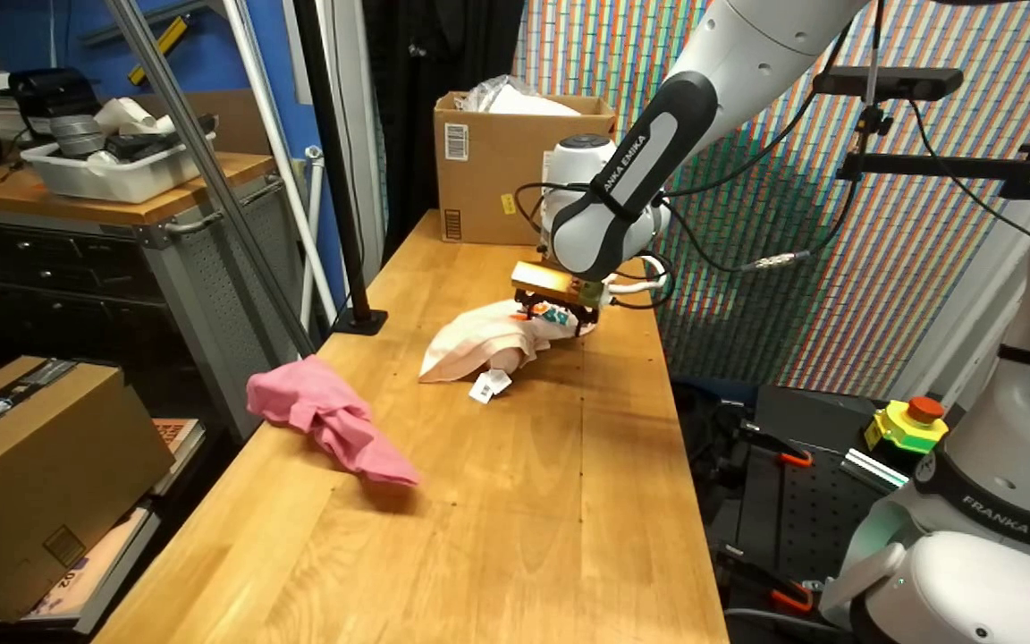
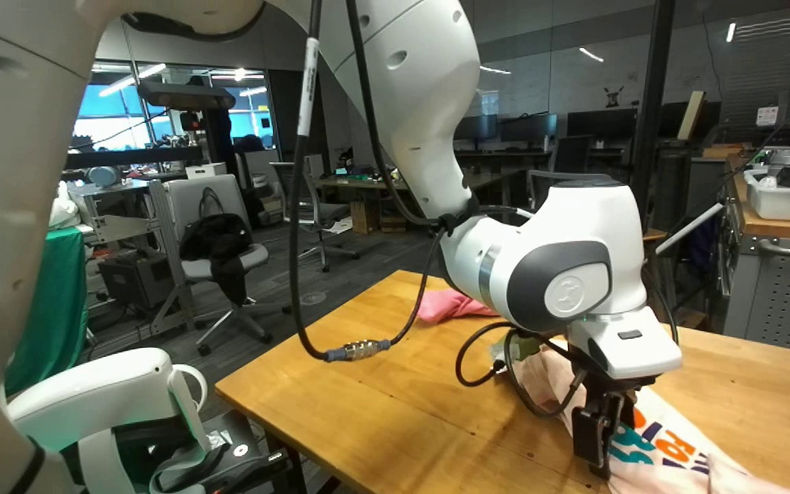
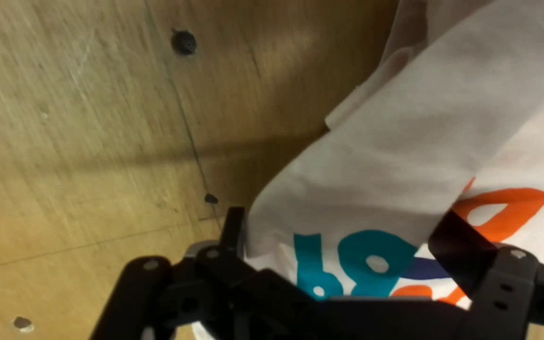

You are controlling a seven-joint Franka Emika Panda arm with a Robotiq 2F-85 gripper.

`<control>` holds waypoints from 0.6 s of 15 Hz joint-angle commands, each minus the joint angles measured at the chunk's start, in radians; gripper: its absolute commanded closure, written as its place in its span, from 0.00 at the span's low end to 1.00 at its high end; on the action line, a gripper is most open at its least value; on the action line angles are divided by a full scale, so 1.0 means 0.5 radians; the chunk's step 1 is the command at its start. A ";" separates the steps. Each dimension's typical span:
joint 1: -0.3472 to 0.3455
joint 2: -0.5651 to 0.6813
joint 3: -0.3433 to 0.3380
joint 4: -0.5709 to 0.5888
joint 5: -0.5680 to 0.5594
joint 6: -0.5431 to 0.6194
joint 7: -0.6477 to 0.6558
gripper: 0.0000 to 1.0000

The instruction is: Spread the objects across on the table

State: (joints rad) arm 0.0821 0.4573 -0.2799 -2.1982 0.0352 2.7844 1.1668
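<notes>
Gripper (image 3: 340, 231) spread, straddling edge of peach cloth (image 3: 404, 146); likely grasping step, grip not yet made; next calls for pinching, then drawing it flat

In an exterior view the table (image 1: 515, 528) carries a box (image 1: 488, 179) at upper centre, a post (image 1: 333, 161) at upper left, a peach cloth (image 1: 477, 335) mid-frame and a pink cloth (image 1: 336, 416) left of centre.
</notes>
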 commanded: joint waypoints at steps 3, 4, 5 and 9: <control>-0.057 0.048 0.059 -0.009 0.129 0.045 0.000 0.00; -0.060 0.055 0.063 -0.011 0.140 0.045 -0.001 0.00; -0.061 0.057 0.065 -0.015 0.148 0.048 -0.001 0.00; -0.054 0.057 0.057 -0.019 0.146 0.054 0.000 0.26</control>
State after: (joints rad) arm 0.0629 0.4753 -0.2621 -2.2033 0.0924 2.7844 1.1667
